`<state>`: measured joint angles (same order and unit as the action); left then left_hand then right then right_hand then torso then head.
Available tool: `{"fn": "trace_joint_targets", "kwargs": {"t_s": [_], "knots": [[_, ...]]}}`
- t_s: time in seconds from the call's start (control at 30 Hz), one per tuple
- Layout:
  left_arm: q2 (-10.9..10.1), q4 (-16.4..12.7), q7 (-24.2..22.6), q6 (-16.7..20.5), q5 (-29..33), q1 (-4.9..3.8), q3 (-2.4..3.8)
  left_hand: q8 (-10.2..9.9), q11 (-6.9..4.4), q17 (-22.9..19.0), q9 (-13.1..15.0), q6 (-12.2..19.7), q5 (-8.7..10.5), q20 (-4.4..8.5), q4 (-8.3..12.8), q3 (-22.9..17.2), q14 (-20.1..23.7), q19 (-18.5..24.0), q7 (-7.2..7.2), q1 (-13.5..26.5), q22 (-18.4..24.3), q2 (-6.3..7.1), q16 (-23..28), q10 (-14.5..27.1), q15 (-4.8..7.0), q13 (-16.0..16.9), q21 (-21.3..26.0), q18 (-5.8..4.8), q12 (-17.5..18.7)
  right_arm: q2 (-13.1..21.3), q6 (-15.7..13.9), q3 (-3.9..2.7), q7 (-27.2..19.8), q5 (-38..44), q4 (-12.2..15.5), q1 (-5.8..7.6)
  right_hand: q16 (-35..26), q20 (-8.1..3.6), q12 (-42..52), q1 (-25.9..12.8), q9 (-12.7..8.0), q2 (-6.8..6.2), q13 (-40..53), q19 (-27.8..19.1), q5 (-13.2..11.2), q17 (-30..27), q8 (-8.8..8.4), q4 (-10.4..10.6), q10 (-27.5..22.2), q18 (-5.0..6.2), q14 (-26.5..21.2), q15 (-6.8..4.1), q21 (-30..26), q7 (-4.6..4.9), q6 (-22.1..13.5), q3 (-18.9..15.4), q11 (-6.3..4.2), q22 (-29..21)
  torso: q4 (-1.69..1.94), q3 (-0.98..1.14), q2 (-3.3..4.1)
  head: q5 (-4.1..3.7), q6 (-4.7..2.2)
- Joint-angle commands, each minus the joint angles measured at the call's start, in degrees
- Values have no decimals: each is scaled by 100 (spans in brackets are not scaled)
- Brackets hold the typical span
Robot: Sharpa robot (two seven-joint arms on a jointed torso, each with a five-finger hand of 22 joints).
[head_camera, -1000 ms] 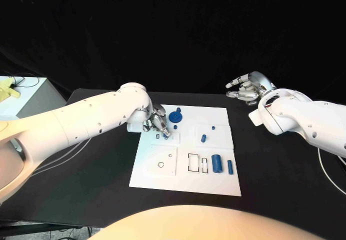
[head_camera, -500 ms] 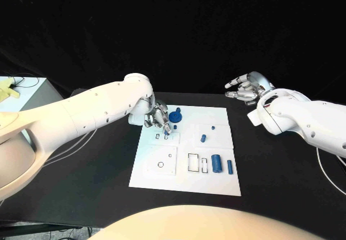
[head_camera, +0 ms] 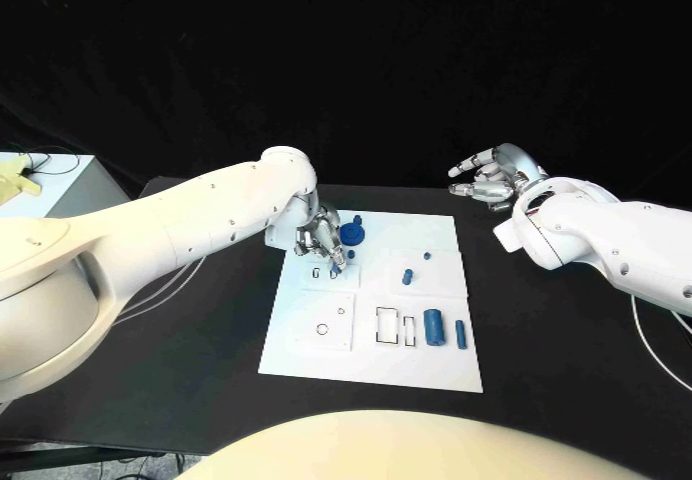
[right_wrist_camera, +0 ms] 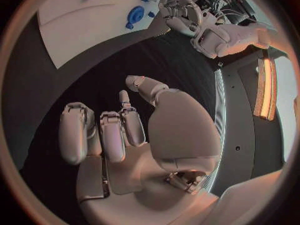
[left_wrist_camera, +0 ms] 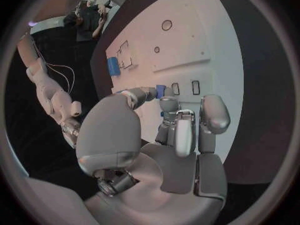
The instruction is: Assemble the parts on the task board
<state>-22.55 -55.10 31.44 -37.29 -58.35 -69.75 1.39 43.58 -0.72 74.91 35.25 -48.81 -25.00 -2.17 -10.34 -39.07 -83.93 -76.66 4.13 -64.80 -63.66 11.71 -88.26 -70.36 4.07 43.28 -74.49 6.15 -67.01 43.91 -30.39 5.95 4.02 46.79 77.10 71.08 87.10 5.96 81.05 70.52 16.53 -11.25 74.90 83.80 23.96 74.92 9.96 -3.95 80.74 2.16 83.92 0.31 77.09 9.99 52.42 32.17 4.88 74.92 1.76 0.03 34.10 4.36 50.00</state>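
Hovering over the far left of the task board [head_camera: 433, 370], the left hand [head_camera: 320, 240] pinches a small blue part [left_wrist_camera: 160, 91] at its fingertips, beside a blue gear [head_camera: 353, 234]. Right hand [head_camera: 495, 176], fingers spread, grasps nothing, well apart.

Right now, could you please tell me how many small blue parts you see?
8: blue gear-like disc, small piece beside it, three small pegs mid-board, thick cylinder and slim bar near edge, one pinched by left robot hand; more may hide beneath it.
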Motion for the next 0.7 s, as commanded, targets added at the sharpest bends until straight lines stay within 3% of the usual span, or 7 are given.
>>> {"fn": "trace_joint_targets", "kwargs": {"t_s": [0.03, 0.3, 0.7], "knots": [[49, 66, 41, -183, 10, -22, -31, 50, 2, 1222, 125, -95, -26, -15, 1011, -1034, -522, -20, -39, -171, 1, -203, -31, -47, -6, 1, -26, -48, -34, -5, 77, -1, -17, 32, 1, -3, -23, -16, -17, 4, -8, -26, 458, 222, 24, 970, 32, 28, -36, 57, 456, -13, -17, -10, -31, 9, -13, 928, 4, -3, -1, 5, 0], [148, 187, 48, -202, 10, -21, -100, 44, 2, 1188, 129, -90, -23, -15, 1023, -1041, -512, -20, -40, -172, -2, -208, -14, -22, -6, -58, -29, -48, -3, -14, 77, 0, -19, 32, 4, -2, -23, -16, -17, 4, -8, -26, 458, 222, 24, 970, 32, 28, -36, 57, 456, -13, -17, -10, -31, 9, -13, 928, -1, -7, 7, 8, 0], [160, 223, 45, -92, -88, -19, -128, 45, 1, 1194, 142, -96, -47, -14, 1040, -1057, -513, -35, -40, -160, -35, -213, -16, -66, -4, 42, -50, -54, -53, -18, 76, 0, -23, 32, 5, -2, -23, -16, -17, 4, -8, -26, 458, 222, 24, 970, 32, 28, -36, 57, 456, -13, -17, -10, -31, 9, -13, 928, 6, -7, 0, 9, 0]]}}
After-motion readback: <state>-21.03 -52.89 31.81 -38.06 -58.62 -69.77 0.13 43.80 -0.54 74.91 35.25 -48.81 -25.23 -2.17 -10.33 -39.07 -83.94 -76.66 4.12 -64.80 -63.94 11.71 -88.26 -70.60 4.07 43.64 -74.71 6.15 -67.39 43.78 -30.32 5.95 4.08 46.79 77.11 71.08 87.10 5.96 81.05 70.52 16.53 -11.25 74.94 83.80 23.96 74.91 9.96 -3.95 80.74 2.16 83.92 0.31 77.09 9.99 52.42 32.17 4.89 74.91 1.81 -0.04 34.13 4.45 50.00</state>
